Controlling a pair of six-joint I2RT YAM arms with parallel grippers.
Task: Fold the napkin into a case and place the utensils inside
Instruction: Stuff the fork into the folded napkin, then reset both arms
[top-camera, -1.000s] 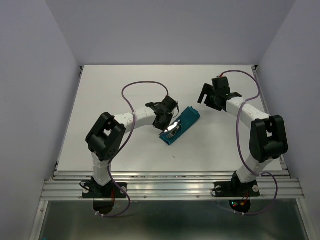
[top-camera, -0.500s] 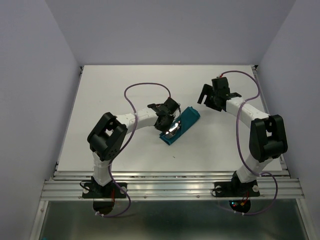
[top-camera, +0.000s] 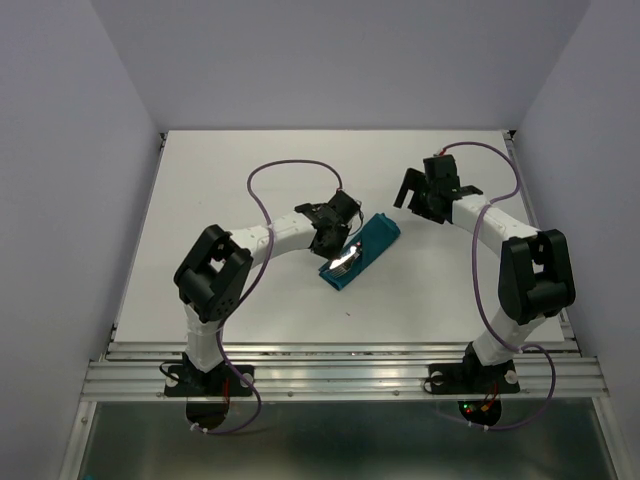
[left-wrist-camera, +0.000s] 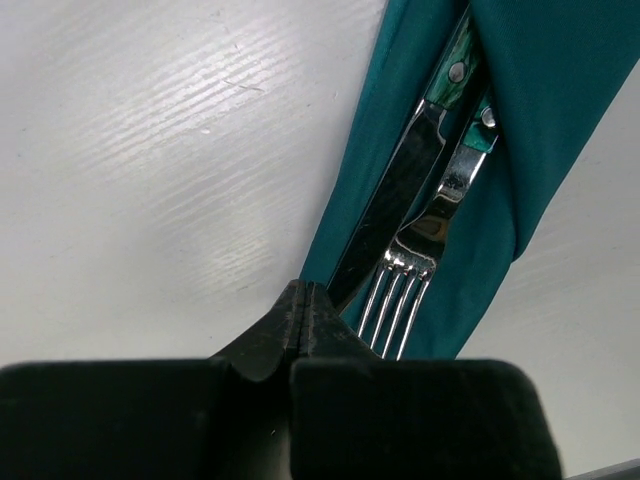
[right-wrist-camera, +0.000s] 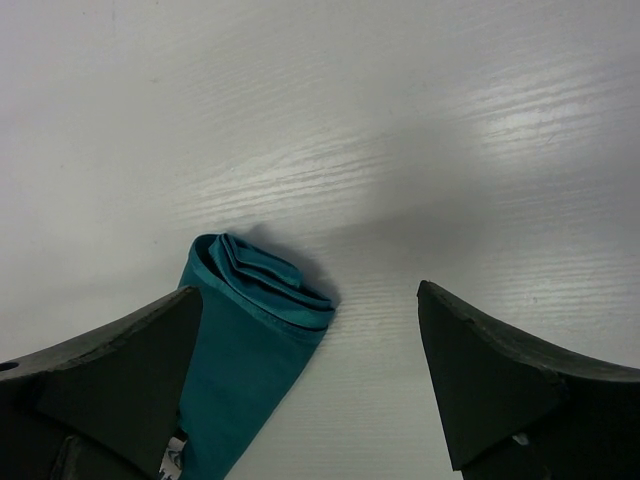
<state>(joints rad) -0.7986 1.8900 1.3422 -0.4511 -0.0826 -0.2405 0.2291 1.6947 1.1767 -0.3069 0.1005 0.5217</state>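
Insertion step: knife (left-wrist-camera: 400, 190) and fork (left-wrist-camera: 440, 215) are lodged in the case (left-wrist-camera: 560, 100), left fingers (left-wrist-camera: 265, 350) shut empty, right fingers (right-wrist-camera: 120, 370) spread wide; both are judged to need pushing deeper.

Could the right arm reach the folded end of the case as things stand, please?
Probably yes: the open right hand hovers by that end of the case, nothing between; the shut left hand is at the opposite end.

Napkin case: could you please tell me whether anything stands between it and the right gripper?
Nothing visible does; only bare table lies between the right gripper and the case's folded end.
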